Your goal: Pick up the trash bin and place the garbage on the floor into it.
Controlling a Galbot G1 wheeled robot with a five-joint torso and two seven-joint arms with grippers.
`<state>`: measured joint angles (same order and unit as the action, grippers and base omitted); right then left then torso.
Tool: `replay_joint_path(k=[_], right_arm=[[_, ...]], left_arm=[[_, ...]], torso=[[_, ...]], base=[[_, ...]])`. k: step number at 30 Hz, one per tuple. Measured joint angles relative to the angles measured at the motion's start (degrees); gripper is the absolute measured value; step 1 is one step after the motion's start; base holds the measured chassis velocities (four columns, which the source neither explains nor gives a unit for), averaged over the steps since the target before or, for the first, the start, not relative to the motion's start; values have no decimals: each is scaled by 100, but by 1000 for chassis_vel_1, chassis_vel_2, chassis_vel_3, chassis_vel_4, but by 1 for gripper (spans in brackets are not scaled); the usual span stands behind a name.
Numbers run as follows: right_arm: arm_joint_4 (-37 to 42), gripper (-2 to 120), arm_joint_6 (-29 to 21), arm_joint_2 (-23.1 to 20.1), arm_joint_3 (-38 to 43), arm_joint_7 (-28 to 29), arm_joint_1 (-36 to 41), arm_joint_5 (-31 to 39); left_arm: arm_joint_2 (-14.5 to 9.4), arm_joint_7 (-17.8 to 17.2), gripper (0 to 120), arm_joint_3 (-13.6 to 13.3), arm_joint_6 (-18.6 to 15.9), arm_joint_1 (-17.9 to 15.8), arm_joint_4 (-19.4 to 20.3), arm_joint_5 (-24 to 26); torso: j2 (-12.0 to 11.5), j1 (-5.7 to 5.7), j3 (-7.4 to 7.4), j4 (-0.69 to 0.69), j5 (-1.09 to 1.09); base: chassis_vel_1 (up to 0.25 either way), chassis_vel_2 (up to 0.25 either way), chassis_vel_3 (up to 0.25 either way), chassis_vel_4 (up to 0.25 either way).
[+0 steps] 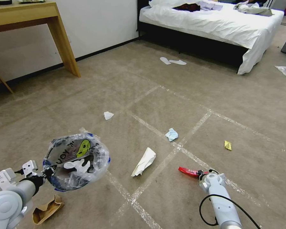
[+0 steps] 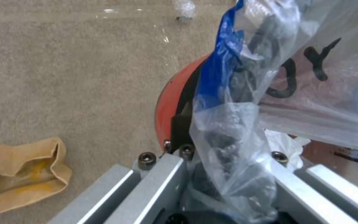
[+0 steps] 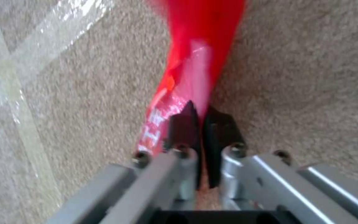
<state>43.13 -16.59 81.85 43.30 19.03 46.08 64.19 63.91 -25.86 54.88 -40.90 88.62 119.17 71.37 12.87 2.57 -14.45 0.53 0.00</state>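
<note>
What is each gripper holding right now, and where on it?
Left gripper grips the trash bin by its rim; right gripper pinches the red wrapper partway along.

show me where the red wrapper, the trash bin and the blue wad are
red wrapper (image 1: pixel 187 171), head view, its middle, left of the gripper.
trash bin (image 1: pixel 76 162), head view, bag-lined opening.
blue wad (image 1: pixel 172 134), head view, its centre.

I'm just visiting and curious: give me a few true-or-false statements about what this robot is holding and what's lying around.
1. The right gripper pinches a red wrapper. True.
2. The left gripper holds the bin at its rim. True.
3. The bin is empty. False: white tissue lies inside.
4. The blue wad is in the bin. False: it lies on the carpet.
5. A brown scrap lies on the carpet by the left arm. True.
</note>
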Motion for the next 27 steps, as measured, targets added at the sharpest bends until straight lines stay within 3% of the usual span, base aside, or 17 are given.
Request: replay_joint_path(k=[10,12,13,15,16,19,20,22,23,26,27], right_arm=[[1092,0,210,-129,-326,-340,726,-346],[1734,0,669,-268,-534,-655,1031,-676],[1734,0,669,-268,-534,-655,1031,-676],[2700,0,1077,-425,-785,-951,1342,-909],[2700,0,1077,-425,-785,-951,1342,-909],[4366,0,1298,-720,-1225,-1112,1655,-834],[4366,0,1298,-720,-1225,-1112,1655,-834],[5353,0,1331,-1014,-1547,-1132,1708,-694],[5353,0,1331,-1014,-1547,-1132,1708,-694],[6549,0,1434,-1817,-2185,-1154,1545,-443],[6549,0,1434,-1817,-2185,-1154,1545,-443]], left_arm=[[22,2,0,-26,0,-9,-19,-28],[23,0,0,-44,1,0,37,-19],[23,0,0,-44,1,0,37,-19],[39,-2,0,-86,1,6,83,-16],[39,-2,0,-86,1,6,83,-16],[71,-6,0,-147,-5,-6,126,-26],[71,-6,0,-147,-5,-6,126,-26],[79,-7,0,-165,-15,-6,168,-28],[79,-7,0,-165,-15,-6,168,-28],[72,-14,0,-171,-23,6,246,-9],[72,-14,0,-171,-23,6,246,-9]], torso=[[0,0,0,0,0],[0,0,0,1,1],[0,0,0,1,1],[0,0,1,2,1],[0,0,1,2,1],[1,0,0,-1,0],[1,0,0,-1,0],[1,0,0,0,0],[1,0,0,0,0],[1,0,0,0,-1],[1,0,0,0,-1]], base=[[0,0,0,0],[0,0,0,0],[0,0,0,0],[0,0,0,0],[0,0,0,0],[0,0,0,0],[0,0,0,0],[0,0,0,0],[0,0,0,0],[0,0,0,0],[0,0,0,0]])
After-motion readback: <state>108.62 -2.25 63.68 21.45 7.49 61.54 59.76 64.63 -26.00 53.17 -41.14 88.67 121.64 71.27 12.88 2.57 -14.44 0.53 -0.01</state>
